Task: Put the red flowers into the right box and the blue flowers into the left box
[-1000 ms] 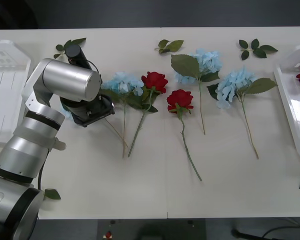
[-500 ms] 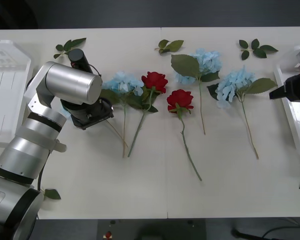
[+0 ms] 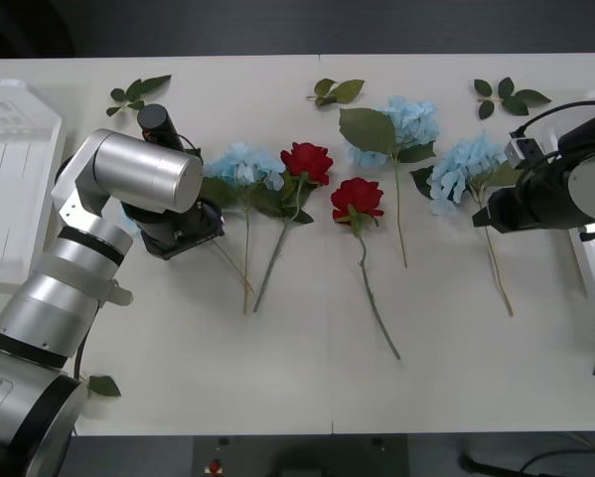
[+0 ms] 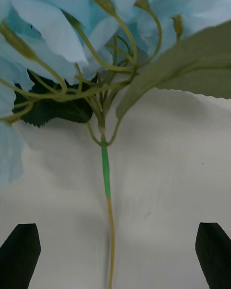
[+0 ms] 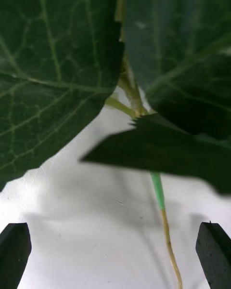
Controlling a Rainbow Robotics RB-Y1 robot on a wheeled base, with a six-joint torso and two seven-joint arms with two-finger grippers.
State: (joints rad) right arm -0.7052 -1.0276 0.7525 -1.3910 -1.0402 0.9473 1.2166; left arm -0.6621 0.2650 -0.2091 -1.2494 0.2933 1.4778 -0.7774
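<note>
The right gripper (image 4: pixel 115 255) had swung in from the white tray, jaws wide, straddling the rightmost pale-blue fluffy flower's thin stem (image 4: pixel 107 173). The left gripper (image 5: pixel 115 257) hung wide open over another blue flower's broad green leaves (image 5: pixel 53 62).

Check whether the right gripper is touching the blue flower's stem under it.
Apart. In the right wrist view the right gripper is open, its black fingers at the two corners, and the blue flower's stem runs between them with bare table either side.

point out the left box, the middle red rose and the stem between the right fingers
left box (image 3: pixel 9 179), front view, ribbed floor.
middle red rose (image 3: pixel 357 198), front view, bloom.
blue flower stem (image 4: pixel 105 166), right wrist view, green-taped part.
</note>
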